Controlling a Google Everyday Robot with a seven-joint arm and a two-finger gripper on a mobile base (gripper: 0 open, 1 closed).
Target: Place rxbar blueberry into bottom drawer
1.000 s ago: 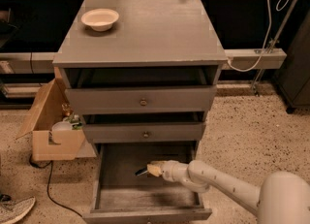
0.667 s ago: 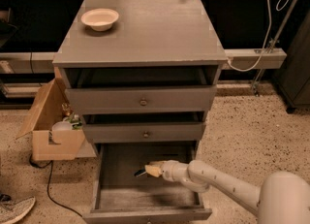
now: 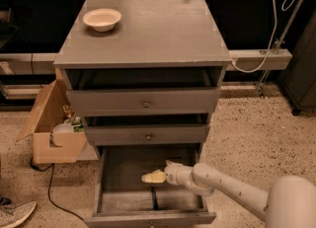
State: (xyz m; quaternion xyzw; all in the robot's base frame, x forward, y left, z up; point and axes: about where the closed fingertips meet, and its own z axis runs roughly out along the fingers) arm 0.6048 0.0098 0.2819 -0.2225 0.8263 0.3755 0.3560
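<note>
The bottom drawer (image 3: 106, 182) is pulled out, a wide shallow grey tray under two knobbed drawers. My gripper (image 3: 152, 176) is inside it, just above the middle of the floor, pointing left, open and empty. The rxbar blueberry (image 3: 154, 198) shows as a thin dark strip lying on the drawer floor just in front of the gripper, apart from it. My white arm (image 3: 232, 190) reaches in from the lower right.
A cream bowl (image 3: 101, 19) sits on the cabinet top at the back left. An open cardboard box (image 3: 54, 135) with cups stands on the floor to the left, with a black cable and a shoe (image 3: 15, 213) nearby. A shelf and cable are behind on the right.
The dark bar that was at the gripper's tips has left them and now lies on the drawer floor. The gripper has stayed at about the same spot.
</note>
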